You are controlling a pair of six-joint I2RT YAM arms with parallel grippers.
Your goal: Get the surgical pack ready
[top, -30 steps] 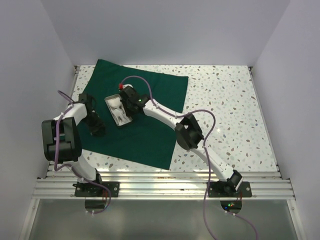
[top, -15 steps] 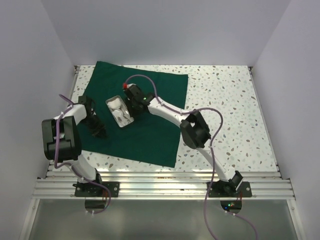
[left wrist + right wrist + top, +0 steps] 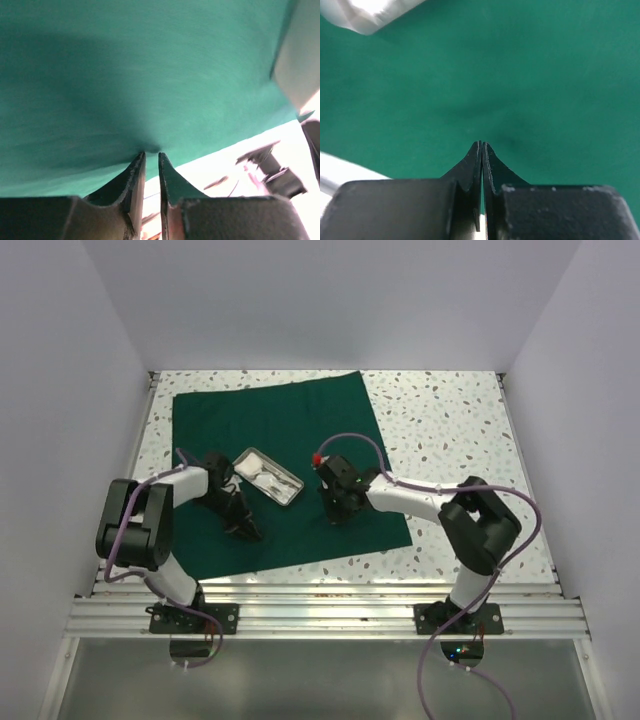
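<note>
The surgical pack (image 3: 290, 420), a large dark green cloth, lies spread flat on the speckled table. On it sits a shallow metal tray (image 3: 270, 476) holding white pads and steel instruments. My left gripper (image 3: 248, 528) points down onto the cloth near its front edge. In the left wrist view its jaws (image 3: 151, 154) stand a narrow gap apart, tips on the cloth (image 3: 125, 75) at a small dark pucker. My right gripper (image 3: 336, 510) is right of the tray. Its jaws (image 3: 482, 143) are shut, tips touching the cloth (image 3: 545, 75). No fold shows between them.
Bare speckled table (image 3: 460, 430) lies right of the cloth. White walls close in the left, back and right. The tray's edge shows at the top left of the right wrist view (image 3: 365, 12) and at the right of the left wrist view (image 3: 300, 55).
The cloth has slid forward and turned, carrying the tray with it. Both grippers have drawn toward the front edge. The left jaws have narrowed; the right jaws opened briefly and shut again.
</note>
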